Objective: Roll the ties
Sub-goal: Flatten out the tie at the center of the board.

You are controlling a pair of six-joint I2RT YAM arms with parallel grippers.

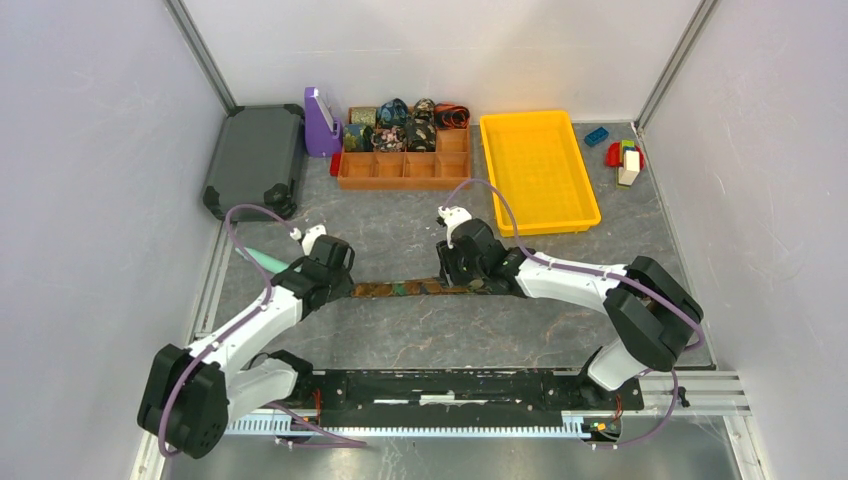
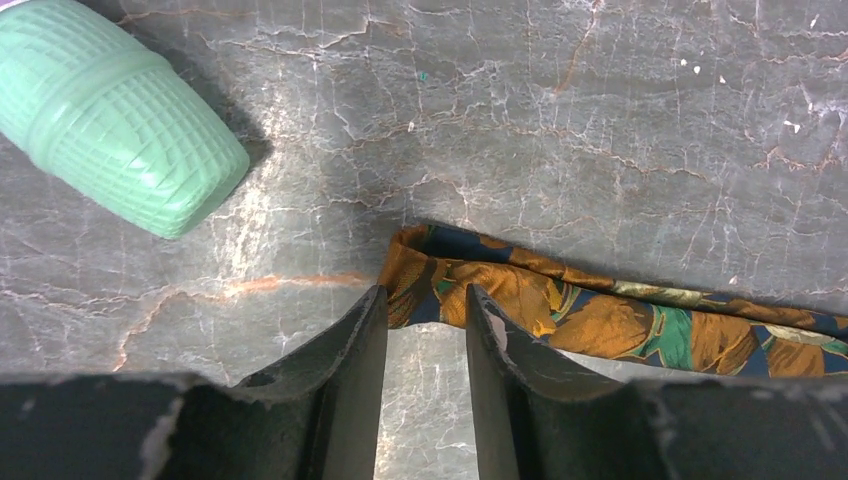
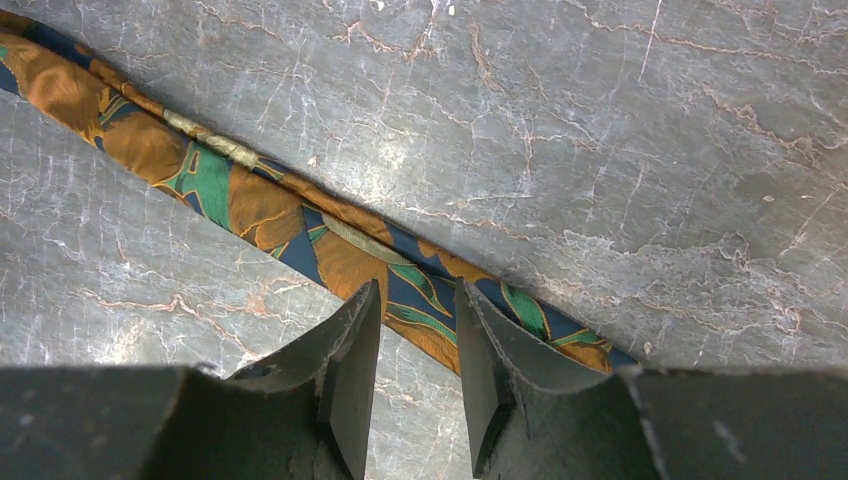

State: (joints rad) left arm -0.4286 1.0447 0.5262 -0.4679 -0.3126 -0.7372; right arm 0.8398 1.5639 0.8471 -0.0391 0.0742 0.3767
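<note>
Across the middle of the desk (image 1: 400, 330), a long orange, blue and green tie (image 1: 410, 289) is lying flat between the two arms. At its folded end the left gripper (image 2: 425, 295) is sitting with fingers slightly apart, the tie's end showing between them. Farther along the strip, the right gripper (image 3: 418, 290) is also standing parted, clamping nothing. At the back, rolled ties (image 1: 405, 125) are filling part of the orange organizer (image 1: 400, 183).
</note>
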